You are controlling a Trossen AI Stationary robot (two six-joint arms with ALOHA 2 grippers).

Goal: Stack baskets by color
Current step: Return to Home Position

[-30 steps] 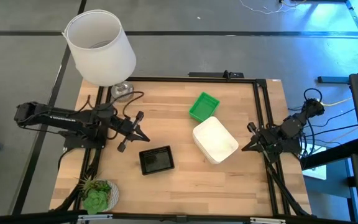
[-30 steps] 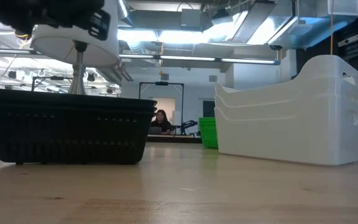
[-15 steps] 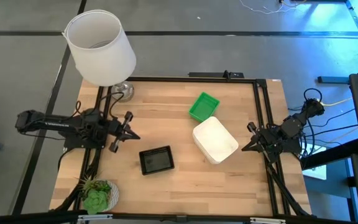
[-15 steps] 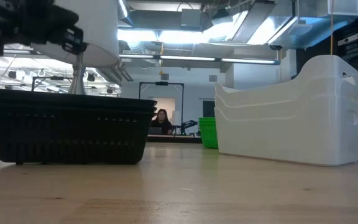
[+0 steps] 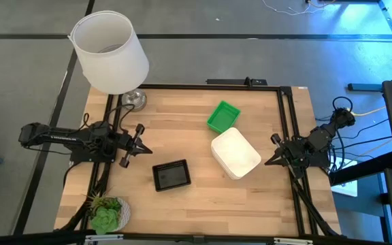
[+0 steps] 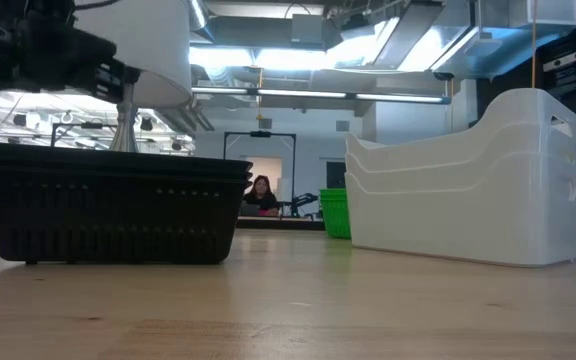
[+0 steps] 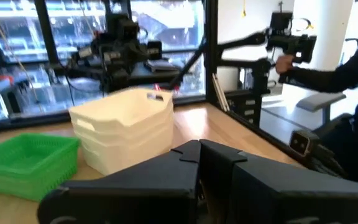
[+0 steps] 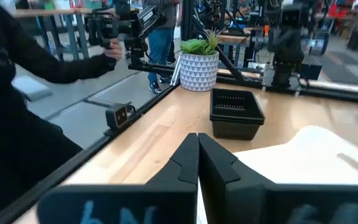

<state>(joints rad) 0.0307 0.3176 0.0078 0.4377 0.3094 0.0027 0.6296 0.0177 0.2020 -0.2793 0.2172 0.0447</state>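
Note:
Three basket stacks stand on the wooden table: green baskets at the far middle, white baskets right of the middle, black baskets nearer the front, each resting on its bottom. They also show as the green stack, the white stack and the black stack. My left gripper is shut and holds nothing, left of the black stack. My right gripper is shut and bare at the right edge, beside the white stack.
A large white lampshade stands at the far left corner. A small potted plant sits at the near left corner. A dark frame runs along the table's right side. People show beyond the table.
My left arm has drawn back toward the table's left edge and sunk a little, its fingers staying shut. The baskets have not moved.

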